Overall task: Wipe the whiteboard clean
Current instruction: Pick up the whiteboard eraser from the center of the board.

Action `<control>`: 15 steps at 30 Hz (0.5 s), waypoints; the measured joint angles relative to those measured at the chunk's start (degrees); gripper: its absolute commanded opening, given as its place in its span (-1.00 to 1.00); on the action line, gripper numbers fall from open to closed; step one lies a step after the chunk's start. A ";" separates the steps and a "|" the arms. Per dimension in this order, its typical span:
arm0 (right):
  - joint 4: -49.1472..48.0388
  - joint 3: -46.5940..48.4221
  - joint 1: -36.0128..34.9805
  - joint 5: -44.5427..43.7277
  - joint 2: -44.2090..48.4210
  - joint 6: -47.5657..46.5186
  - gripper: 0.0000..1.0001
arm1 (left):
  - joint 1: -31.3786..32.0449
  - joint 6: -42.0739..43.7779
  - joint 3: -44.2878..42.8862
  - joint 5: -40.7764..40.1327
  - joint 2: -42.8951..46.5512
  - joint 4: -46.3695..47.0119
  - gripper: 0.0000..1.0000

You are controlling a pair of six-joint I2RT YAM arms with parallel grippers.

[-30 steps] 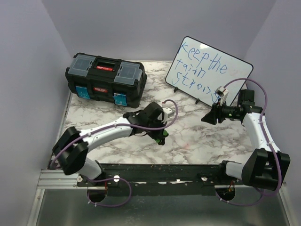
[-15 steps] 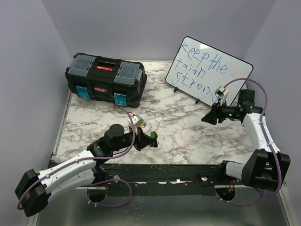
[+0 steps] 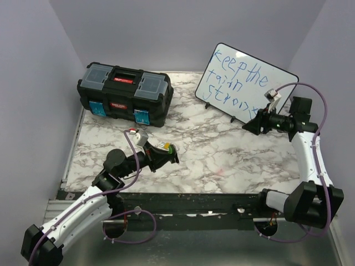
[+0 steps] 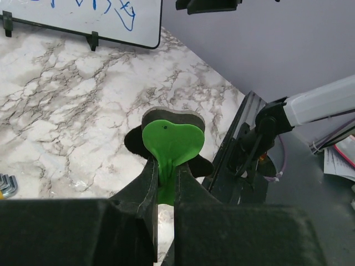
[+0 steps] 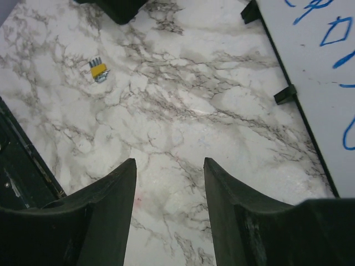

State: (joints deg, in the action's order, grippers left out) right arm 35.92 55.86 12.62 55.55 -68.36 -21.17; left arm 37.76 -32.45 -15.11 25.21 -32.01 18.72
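Observation:
The whiteboard [image 3: 247, 88] stands tilted at the back right on small black feet, with blue lettering across it. Its lower edge shows in the left wrist view [image 4: 83, 16], and also in the right wrist view [image 5: 321, 83]. My left gripper [image 3: 169, 152] hovers over the near-middle of the table, shut on a green heart-shaped eraser [image 4: 171, 138] with a black pad behind it. My right gripper [image 3: 249, 124] hangs just in front of the board's lower right corner, open [image 5: 169, 163] with only marble between its fingers.
A black toolbox [image 3: 125, 93] with red labels and blue latches sits at the back left. A small yellow-and-blue hex key set [image 5: 99, 71] lies on the marble near the left gripper. A black rail [image 3: 194, 202] runs along the table's near edge.
The left arm has lifted and moved a little to the left, carrying the eraser. The right gripper has lifted and moved a little closer to the whiteboard's lower right corner.

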 measured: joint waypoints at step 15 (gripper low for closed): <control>-9.92 5.16 18.73 0.81 -6.29 9.66 0.11 | -16.37 -1.77 -15.63 18.23 -2.36 -1.99 -1.00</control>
State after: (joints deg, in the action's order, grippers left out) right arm 26.00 61.01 31.35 56.36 -74.65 -11.51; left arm 21.39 -34.22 -30.74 43.44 -34.37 16.73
